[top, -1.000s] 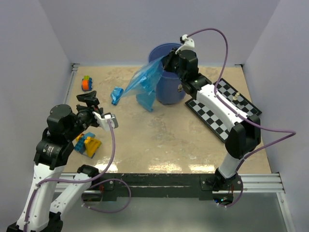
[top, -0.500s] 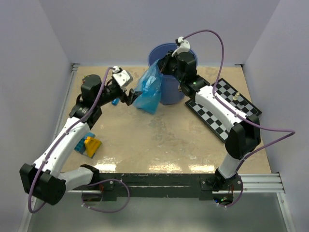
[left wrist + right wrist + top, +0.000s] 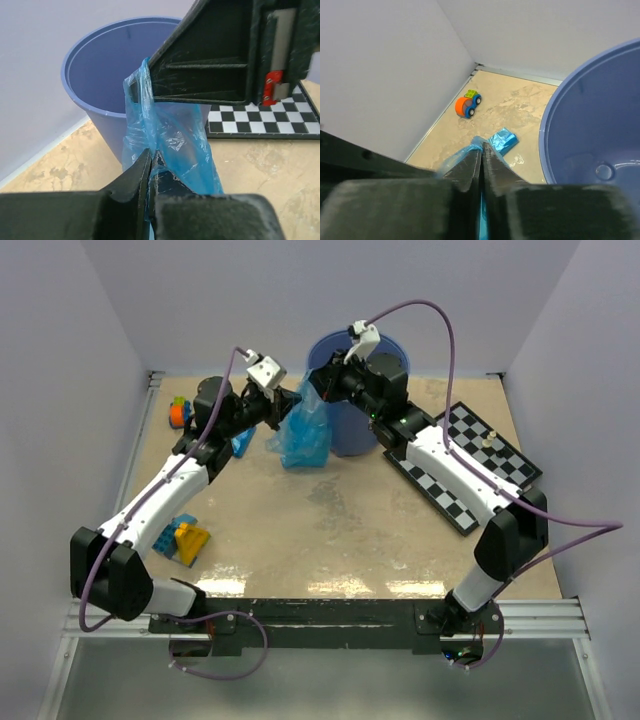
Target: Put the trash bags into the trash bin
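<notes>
The left pincer (image 3: pixel 150 156) and right pincer (image 3: pixel 481 150) both pinch the bag (image 3: pixel 303 435) just outside the bin (image 3: pixel 345 345); opposed pulling could tear its film or tip the bin.

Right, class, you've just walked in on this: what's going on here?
Both arms are handling one blue trash bag. The left gripper and the right gripper are each shut on its film, holding it up beside the trash bin, outside the rim. A second, folded trash bag lies on the table.
</notes>
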You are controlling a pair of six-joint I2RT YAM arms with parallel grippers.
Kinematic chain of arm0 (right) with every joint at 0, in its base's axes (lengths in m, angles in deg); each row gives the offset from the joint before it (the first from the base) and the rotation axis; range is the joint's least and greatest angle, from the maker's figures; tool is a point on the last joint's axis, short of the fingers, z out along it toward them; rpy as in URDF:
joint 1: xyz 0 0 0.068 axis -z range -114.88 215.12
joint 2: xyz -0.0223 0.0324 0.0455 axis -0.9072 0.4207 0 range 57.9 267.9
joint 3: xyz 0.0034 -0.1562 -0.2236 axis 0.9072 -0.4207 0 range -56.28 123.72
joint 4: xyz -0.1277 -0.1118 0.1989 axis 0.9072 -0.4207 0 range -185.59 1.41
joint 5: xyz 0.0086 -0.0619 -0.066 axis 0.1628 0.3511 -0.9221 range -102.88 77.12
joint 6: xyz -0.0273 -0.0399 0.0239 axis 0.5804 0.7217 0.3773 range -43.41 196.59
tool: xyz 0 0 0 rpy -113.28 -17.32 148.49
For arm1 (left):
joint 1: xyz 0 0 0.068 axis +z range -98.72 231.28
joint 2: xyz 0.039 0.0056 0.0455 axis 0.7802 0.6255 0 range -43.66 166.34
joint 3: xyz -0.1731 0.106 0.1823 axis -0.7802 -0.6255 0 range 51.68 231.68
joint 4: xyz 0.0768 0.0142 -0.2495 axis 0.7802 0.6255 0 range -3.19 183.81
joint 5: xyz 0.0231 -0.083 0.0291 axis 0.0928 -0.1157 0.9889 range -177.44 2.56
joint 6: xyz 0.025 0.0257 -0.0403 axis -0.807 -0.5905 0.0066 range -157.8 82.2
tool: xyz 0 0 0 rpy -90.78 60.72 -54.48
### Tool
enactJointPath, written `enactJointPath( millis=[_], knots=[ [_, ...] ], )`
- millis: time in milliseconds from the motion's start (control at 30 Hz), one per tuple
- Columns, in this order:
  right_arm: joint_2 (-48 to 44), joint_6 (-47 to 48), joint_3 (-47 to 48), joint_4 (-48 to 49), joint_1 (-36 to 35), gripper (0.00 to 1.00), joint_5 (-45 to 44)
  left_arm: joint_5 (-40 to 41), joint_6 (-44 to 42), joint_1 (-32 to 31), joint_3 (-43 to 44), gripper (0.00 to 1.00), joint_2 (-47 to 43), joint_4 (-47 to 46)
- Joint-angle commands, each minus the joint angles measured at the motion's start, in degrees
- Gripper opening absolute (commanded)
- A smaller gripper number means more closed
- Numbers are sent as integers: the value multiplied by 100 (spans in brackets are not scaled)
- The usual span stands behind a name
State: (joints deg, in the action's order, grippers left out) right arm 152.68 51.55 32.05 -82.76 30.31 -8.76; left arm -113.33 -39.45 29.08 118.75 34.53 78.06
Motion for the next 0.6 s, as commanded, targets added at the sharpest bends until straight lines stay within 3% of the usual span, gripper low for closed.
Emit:
enactJointPath(
  millis=[0,100,167,267,500,567],
  knots=[
    [-258,525,-1,305,53,31,440,-162,410,5,158,0,135,-548],
    [-337,1122,166,262,70,66,406,-197,727,48,61,0,82,-733],
    [-504,1448,219,270,71,68,-119,-188,859,92,87,0,73,-733],
    [-864,1817,175,244,71,70,-237,-215,1000,198,166,0,82,-716],
    [-1524,2168,-553,103,53,69,1773,-188,1132,277,342,0,196,-654],
    [-1568,2240,-721,68,18,59,2319,-153,1211,277,394,0,231,-636]
  ],
)
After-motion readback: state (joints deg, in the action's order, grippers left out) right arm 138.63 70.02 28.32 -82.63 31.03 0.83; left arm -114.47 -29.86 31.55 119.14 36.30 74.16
